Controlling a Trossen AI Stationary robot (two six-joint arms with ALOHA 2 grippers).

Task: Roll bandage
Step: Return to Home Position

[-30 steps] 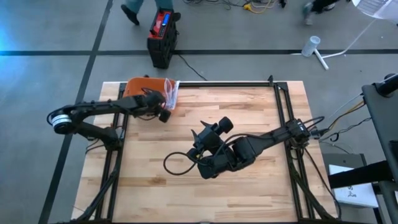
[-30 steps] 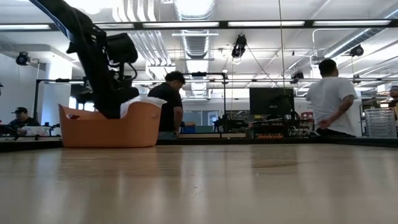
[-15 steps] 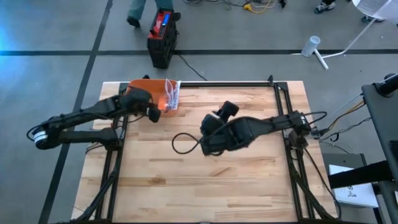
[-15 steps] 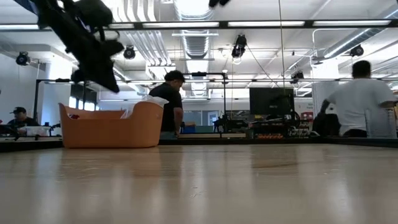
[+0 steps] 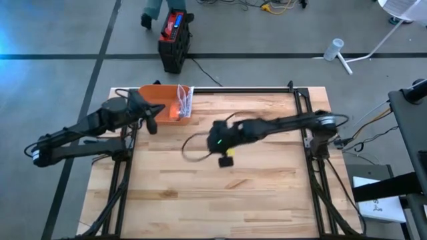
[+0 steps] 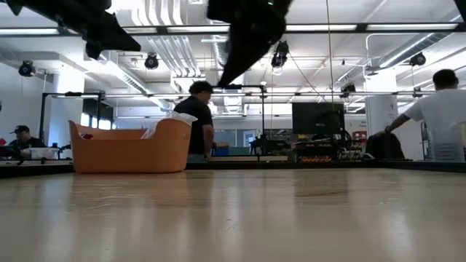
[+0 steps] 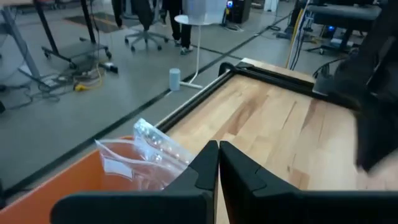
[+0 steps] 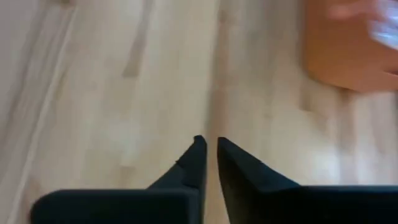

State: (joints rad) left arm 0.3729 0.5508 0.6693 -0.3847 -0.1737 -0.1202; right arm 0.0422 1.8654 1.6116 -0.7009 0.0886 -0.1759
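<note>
Since a second ago the left gripper has risen and the right one has come down. The left gripper [image 7: 218, 146], then down at the orange plastic bin [image 6: 124, 151], now hangs clear of it. The right arm, then held high over the middle of the light wooden surface [image 5: 267, 193], now reaches out straight from its base at 3 o'clock.

The right gripper [image 8: 210, 142] hangs over the middle of the surface, well apart from the bin and clear of the wood in the low view. Its fingers are drawn all but together, with only a thin slit between them, and they grip nothing.

Farther back, the left gripper hovers just beside the bin at about its 7 o'clock. Its fingers are pressed together and empty.

The bin stands upright at the surface's 11 o'clock corner. A crumpled transparent zip bag [image 7: 146, 158] sticks up from the bin's 3 o'clock end, its zip strip uppermost. The rolled bandage cannot be told apart from the orange around it.

Beyond the surface, a person in a dark shirt [image 6: 196, 120] stands behind the bin at 12 o'clock. A person in a white shirt [image 6: 444, 109] stands off at 2 o'clock.
</note>
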